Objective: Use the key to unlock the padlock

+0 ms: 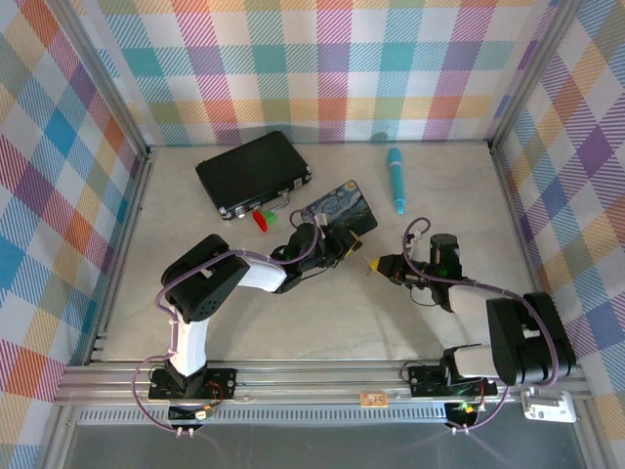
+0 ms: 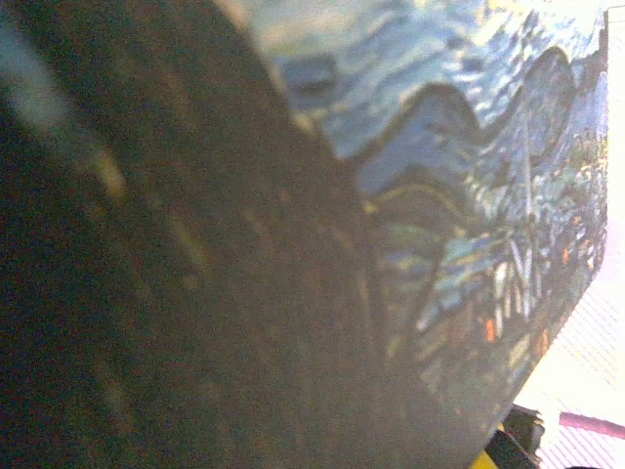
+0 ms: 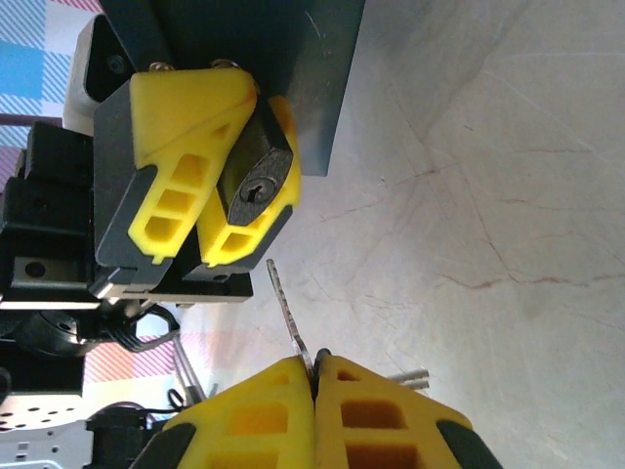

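Observation:
In the right wrist view my left gripper (image 3: 200,244) is shut on the padlock (image 3: 256,181), a small dark-grey body pinched between its yellow fingers (image 3: 181,147). The keyhole end faces my right gripper. That right gripper (image 3: 314,366) is shut on the key (image 3: 286,303). The thin silvery blade sticks up from the pads, its tip a short gap below the padlock and not touching it. From above, the left gripper (image 1: 340,249) and the right gripper (image 1: 375,264) face each other at mid table. The shackle is hidden.
The blue starry-night tin (image 1: 342,207) lies just behind the left gripper and looms close and blurred in the left wrist view (image 2: 469,195). A black case (image 1: 252,171) sits back left, with red (image 1: 260,219) and green (image 1: 270,208) bits beside it. A teal pen (image 1: 395,179) lies back right.

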Controlling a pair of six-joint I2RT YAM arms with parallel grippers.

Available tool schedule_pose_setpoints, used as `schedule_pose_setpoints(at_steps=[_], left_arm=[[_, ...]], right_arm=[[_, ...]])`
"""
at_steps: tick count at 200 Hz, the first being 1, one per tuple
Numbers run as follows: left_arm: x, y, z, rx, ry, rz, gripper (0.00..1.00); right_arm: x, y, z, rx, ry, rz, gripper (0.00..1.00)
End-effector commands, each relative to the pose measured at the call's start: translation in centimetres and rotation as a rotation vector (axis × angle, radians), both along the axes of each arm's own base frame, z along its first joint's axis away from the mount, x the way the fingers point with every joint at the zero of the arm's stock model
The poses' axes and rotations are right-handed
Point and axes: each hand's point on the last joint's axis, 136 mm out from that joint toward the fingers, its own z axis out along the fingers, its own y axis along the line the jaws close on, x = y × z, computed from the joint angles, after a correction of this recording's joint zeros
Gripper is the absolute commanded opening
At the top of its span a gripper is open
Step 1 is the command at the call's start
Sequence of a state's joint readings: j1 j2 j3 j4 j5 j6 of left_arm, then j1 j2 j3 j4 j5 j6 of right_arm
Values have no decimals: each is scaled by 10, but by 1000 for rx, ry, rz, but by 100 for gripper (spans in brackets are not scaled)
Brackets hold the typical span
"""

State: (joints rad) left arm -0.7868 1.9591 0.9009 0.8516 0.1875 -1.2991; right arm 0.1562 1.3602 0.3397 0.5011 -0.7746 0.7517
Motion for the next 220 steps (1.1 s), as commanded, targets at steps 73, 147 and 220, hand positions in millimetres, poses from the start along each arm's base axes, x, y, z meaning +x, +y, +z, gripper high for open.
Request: schedule_pose_setpoints(at_steps=[73,147,220], left_arm=[[-3,-5,7,-82,8,-14,0],[-1,-6,8,-100,10,-6,0],[1,-6,9,-115,8,3,0]], right_arm=[[21,11,27,102,-79,27,0],[27,13,18,98,-42,26,0],[12,6,7,65,-14,-4,0]])
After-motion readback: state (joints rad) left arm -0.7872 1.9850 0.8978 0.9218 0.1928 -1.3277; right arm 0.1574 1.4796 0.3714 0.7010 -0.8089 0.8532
